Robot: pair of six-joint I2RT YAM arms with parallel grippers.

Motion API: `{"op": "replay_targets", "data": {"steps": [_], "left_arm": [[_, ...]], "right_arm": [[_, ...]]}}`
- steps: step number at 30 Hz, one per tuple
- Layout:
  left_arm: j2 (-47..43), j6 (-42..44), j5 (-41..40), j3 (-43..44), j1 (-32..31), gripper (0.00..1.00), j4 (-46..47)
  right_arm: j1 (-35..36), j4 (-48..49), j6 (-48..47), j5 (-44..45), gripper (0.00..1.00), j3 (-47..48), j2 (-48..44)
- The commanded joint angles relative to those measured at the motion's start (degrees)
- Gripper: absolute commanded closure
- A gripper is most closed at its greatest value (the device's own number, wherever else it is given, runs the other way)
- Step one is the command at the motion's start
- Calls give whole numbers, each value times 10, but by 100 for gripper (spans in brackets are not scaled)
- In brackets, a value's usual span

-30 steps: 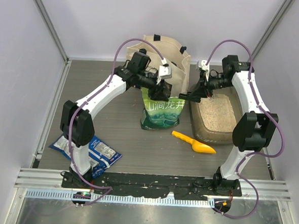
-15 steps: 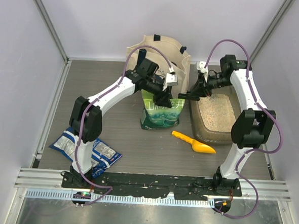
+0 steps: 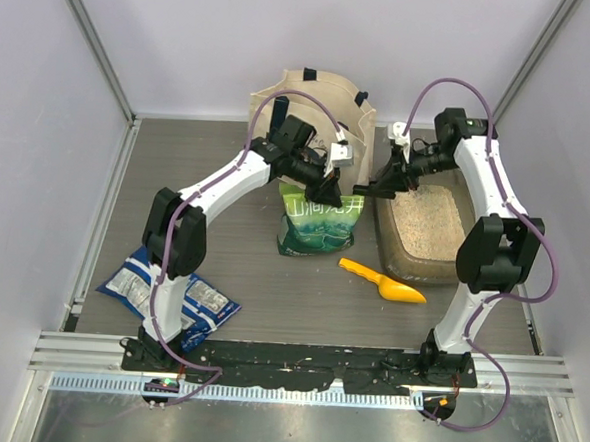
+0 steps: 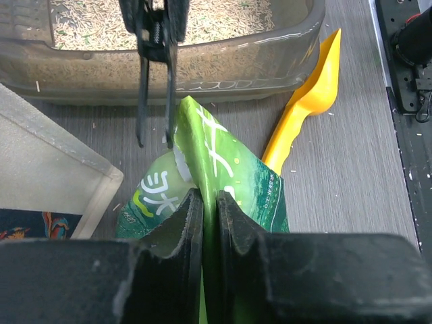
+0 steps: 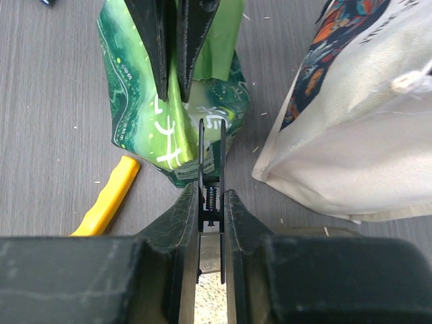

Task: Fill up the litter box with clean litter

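The pouch (image 4: 233, 177) I pinch is glossy film, my clip (image 5: 211, 199) matt black. The litter box (image 4: 223, 64) is smooth translucent plastic.

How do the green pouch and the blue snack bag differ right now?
Pose: the green pouch stands upright midway across the table; the blue snack bag lies flat at its near left corner.
Grip: the left gripper has its jaws shut on the green pouch's top edge; no gripper holds the blue snack bag.
Both are printed bags resting on the table.

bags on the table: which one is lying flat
The blue snack bag, flat on the table at the near left. The green pouch and the cream tote bag both stand upright.
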Motion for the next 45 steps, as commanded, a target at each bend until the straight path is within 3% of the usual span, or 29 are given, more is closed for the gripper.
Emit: {"op": "replay_targets", "data": {"steps": [1, 8, 15, 19, 21, 25, 27, 30, 35, 40, 45], "left_arm": [[6, -19, 32, 11, -3, 88, 15], [-15, -26, 31, -10, -3, 97, 35], [-39, 54, 40, -6, 2, 100, -31], [-30, 132, 66, 51, 9, 100, -151], [-20, 211, 70, 83, 17, 100, -213], [35, 363, 69, 233, 36, 100, -466], [67, 386, 73, 277, 39, 100, -513], [59, 353, 77, 239, 39, 100, -480], [-8, 220, 75, 104, 38, 100, -253], [10, 219, 78, 124, 38, 100, -278], [7, 214, 75, 114, 37, 100, -258]], "right_arm": [[-7, -101, -15, -13, 98, 40, -28], [-6, -101, -17, -18, 98, -4, -62], [-5, -101, -13, -18, 98, -34, -97], [0, -101, -7, -27, 98, -42, -109], [3, -101, -11, -28, 99, -46, -116], [10, -100, -23, -15, 98, -64, -122], [13, -101, -25, -14, 99, -68, -124], [25, -101, -26, -19, 98, -74, -124], [34, -83, -6, -21, 99, -98, -138], [36, -16, 44, -17, 99, -105, -145], [58, -27, 28, 0, 98, -94, -123]]}}
